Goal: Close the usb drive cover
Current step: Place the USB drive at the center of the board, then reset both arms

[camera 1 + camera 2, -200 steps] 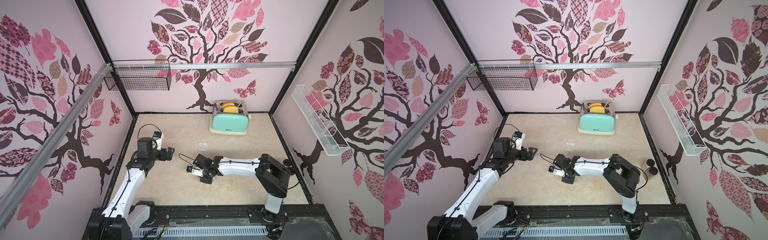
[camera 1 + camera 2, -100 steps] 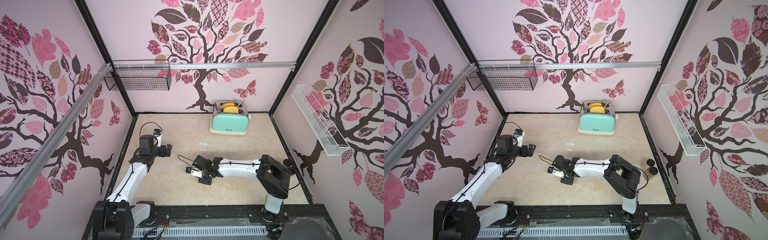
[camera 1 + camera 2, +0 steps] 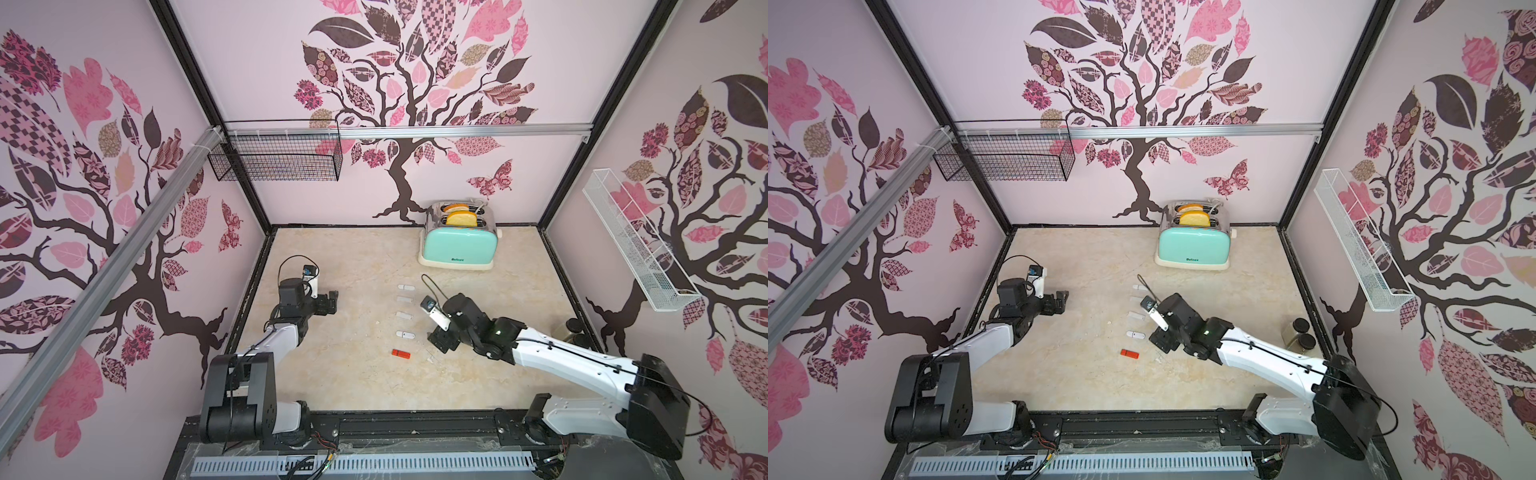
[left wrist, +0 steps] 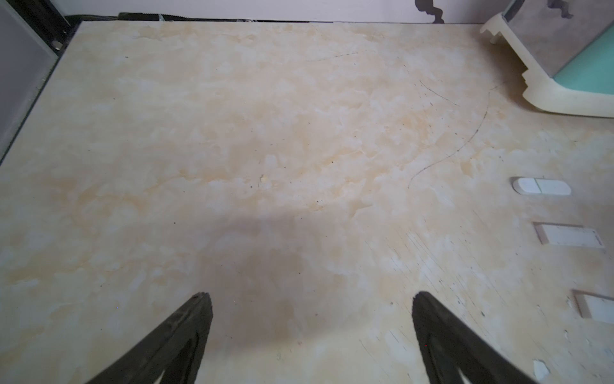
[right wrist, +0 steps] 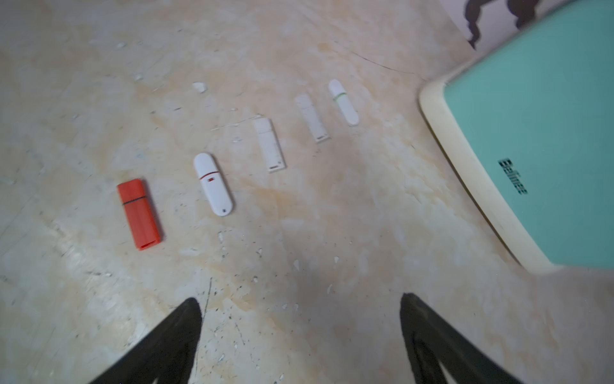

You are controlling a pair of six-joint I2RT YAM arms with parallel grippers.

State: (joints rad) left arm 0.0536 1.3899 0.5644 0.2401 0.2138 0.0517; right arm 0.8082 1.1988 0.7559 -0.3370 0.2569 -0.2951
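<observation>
Now we hold our right gripper [image 5: 300, 299] wide open and empty over the table [image 5: 332, 216], near the red usb drive [image 5: 139, 214], which lies capped at the end of a row of white drives [image 5: 212, 184]. Our left gripper [image 4: 311, 296], well apart, is also open and empty.

Red usb drive [image 5: 139, 214] capped, white drives [image 5: 212, 184] alongside, claw [image 5: 300, 302] spread

The mint toaster [image 3: 457, 249] carries a dark brand word on its side, seemingly "Belinee".
</observation>
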